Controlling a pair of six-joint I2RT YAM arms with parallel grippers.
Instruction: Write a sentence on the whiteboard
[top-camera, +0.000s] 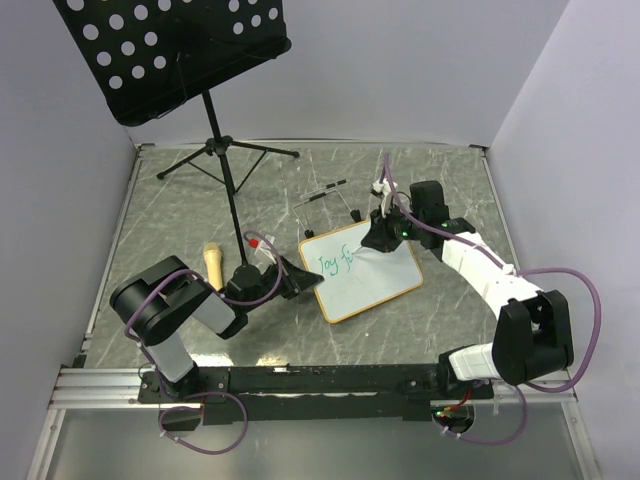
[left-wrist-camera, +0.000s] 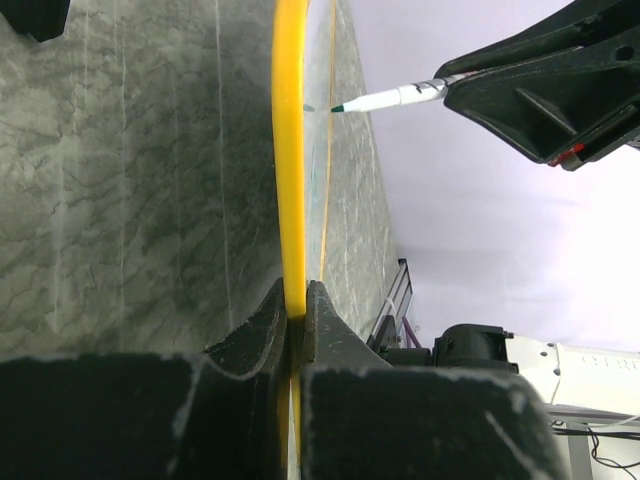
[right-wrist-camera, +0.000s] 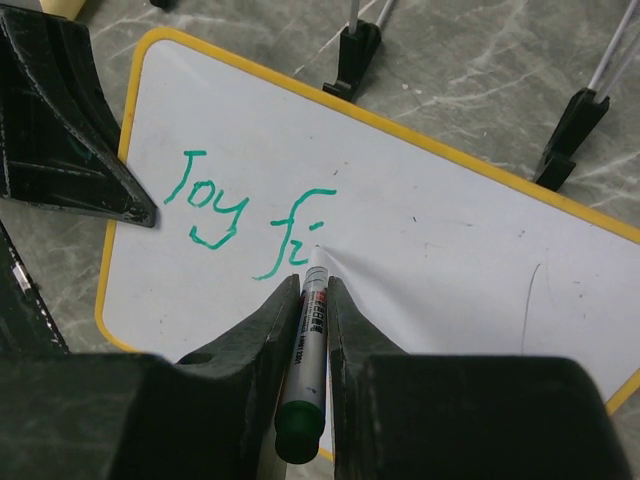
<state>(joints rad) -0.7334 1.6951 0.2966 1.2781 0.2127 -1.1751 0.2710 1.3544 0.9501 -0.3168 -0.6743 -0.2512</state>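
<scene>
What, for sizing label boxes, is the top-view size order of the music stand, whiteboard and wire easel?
Largest: music stand, though its raised desk sits nearer the camera, which inflates it.
Middle: whiteboard.
Smallest: wire easel, only a thin outline.

The whiteboard is white with a yellow frame and carries green lettering. The marker has a white barrel with a green tip and a dark green end. My left end effector and right end effector are black, the worktop is grey with pale marbled veining, and the music stand is black with a round-hole pattern.
</scene>
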